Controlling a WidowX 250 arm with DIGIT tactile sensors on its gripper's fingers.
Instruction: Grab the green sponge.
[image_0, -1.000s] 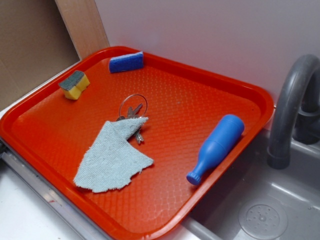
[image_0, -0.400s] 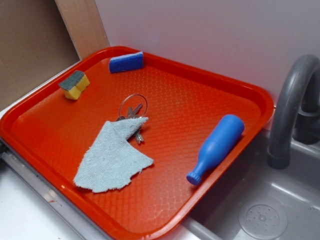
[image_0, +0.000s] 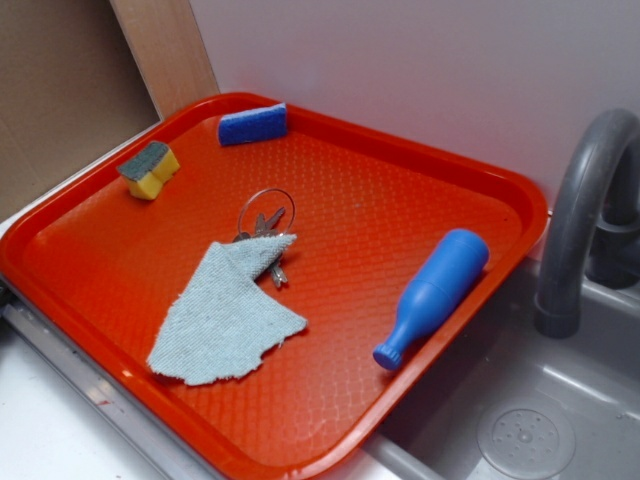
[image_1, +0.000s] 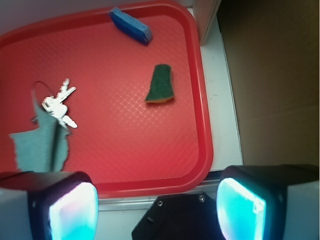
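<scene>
Green-topped and untouched, the green sponge (image_1: 161, 84) is sitting on the red tray (image_1: 200, 125) around one o'clock from my tool (image_1: 157, 210), whose fingers are standing apart, seemingly high above. Descending and gripping are remaining.

Red tray (image_0: 480, 190) holds green sponge (image_0: 150, 169) near the left rim, blue sponge (image_0: 252, 124), keys (image_0: 265, 228) partly under grey-blue cloth (image_0: 225, 315), blue bottle (image_0: 432, 294) lying flat. Grey faucet (image_0: 580, 215) beside.
</scene>
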